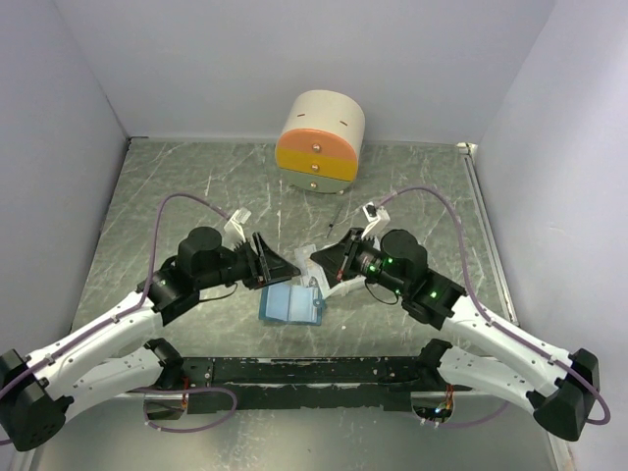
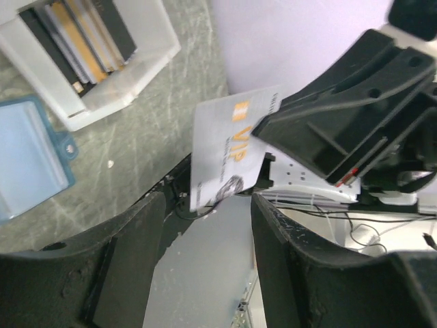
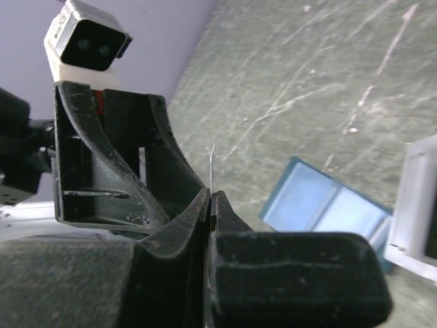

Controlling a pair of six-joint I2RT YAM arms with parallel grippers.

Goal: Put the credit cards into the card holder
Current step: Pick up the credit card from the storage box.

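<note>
One white VIP card [image 2: 229,147] was held up off the table [image 1: 177,186], clamped between the closed jaws of the right gripper [image 3: 210,195]. More credit cards [image 2: 82,34] sat packed in the white tray [image 2: 130,82]. Just beside that tray, the light-blue card holder [image 1: 291,304] lay flat on the table. The left gripper [image 2: 208,203] faced the raised card with its fingers spread, gripping nothing.

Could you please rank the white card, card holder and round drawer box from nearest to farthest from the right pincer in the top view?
1. white card: clamped in the right pincer.
2. card holder: just below-left, nearer the bases.
3. round drawer box: far back, centre.
</note>
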